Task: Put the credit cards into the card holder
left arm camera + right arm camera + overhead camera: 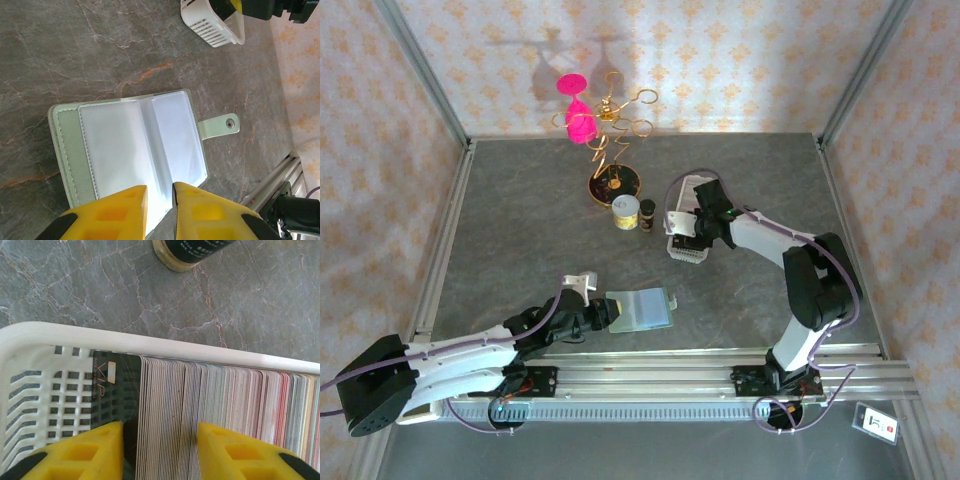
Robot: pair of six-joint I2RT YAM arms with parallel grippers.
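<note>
Top view: the sage-green folding card holder [642,308] lies open on the grey marbled table [520,230], well apart from the white slotted plastic basket [688,255] under the right gripper [692,232]. The left wrist view adds detail: the left gripper [160,200] has its fingers [122,210] drawn nearly together, closing on the holder's near edge, and the snap tab [220,125] is unfastened. Right wrist view: fingers [90,452] spread, straddling several upright thin plastic credit cards [210,400] packed in the basket, a dark one at the end of the row.

card holder [67,150] is sage-green; credit cards [210,395] pinkish, grey and black.
</note>
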